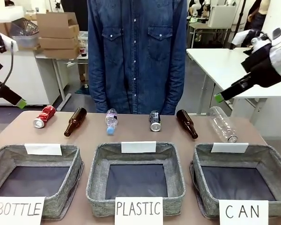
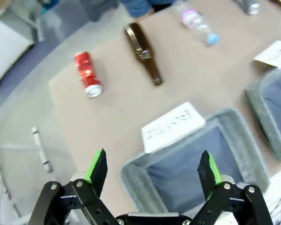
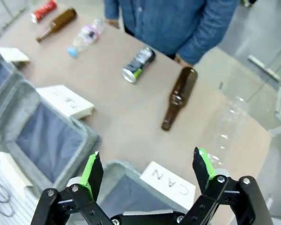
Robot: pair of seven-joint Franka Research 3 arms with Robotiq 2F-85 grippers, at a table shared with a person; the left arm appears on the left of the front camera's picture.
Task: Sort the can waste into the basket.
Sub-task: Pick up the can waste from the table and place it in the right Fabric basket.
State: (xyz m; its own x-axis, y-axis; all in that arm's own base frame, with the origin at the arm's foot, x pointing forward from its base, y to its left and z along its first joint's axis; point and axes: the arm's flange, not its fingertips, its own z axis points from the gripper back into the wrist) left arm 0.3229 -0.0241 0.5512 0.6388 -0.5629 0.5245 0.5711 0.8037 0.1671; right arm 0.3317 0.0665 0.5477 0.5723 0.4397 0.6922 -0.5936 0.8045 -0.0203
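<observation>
— Where does the left gripper (image 2: 152, 171) stand?

— Up off the left side of the table (image 1: 84, 138). The front view catches one green tip at the frame edge. The left wrist view gives both fingers, spread wide with nothing between them, and the BOTTLE bin (image 2: 131, 174) lies beyond.

— And the cans?

— The red can (image 1: 44, 116) lies on its side at the row's left end, just beside a brown bottle (image 1: 75, 121). The left wrist view adds its dents and silver end. The black can (image 1: 154, 120) lies behind the PLASTIC bin (image 1: 97, 173), between a small plastic bottle (image 1: 111, 121) and a second brown bottle (image 1: 187, 123).

— The basket?

— The basket (image 1: 198, 178) sits front right, signed CAN in the front view, well apart from both cans. A clear bottle (image 1: 223, 124) lies behind it.

— The right gripper?

— The right gripper (image 3: 147, 171) hangs high at the right. From the front I cannot tell its gap. Its wrist view shows the fingers spread, gripping nothing, with the basket's white card below.
</observation>
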